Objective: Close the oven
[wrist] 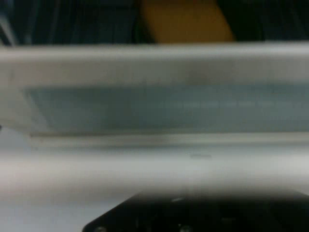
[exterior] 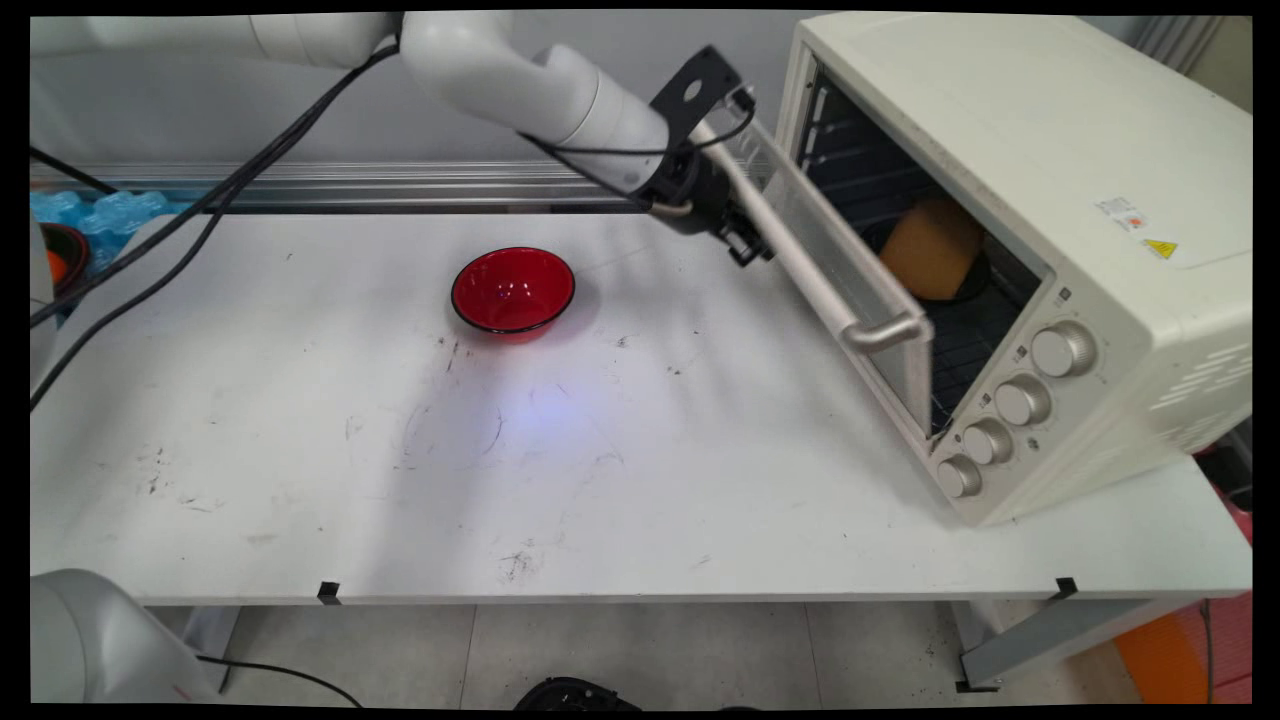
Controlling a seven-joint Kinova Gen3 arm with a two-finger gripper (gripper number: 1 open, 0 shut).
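Gripper (exterior: pixel 745 235) at the handle (exterior: pixel 800 265) of the half-open oven door (exterior: pixel 850 270); finger state cannot be told. Red bowl (exterior: pixel 513 289) stands apart on the open surface (exterior: pixel 400 480). Orange item (exterior: pixel 930 250) inside the oven (exterior: pixel 1050 200).

A scuffed white table (exterior: pixel 640 470) is filling the frame's middle, carrying a red bowl (exterior: pixel 513 290) at upper centre and a cream toaster oven (exterior: pixel 1090 200) sitting at right, apparently near the edge.
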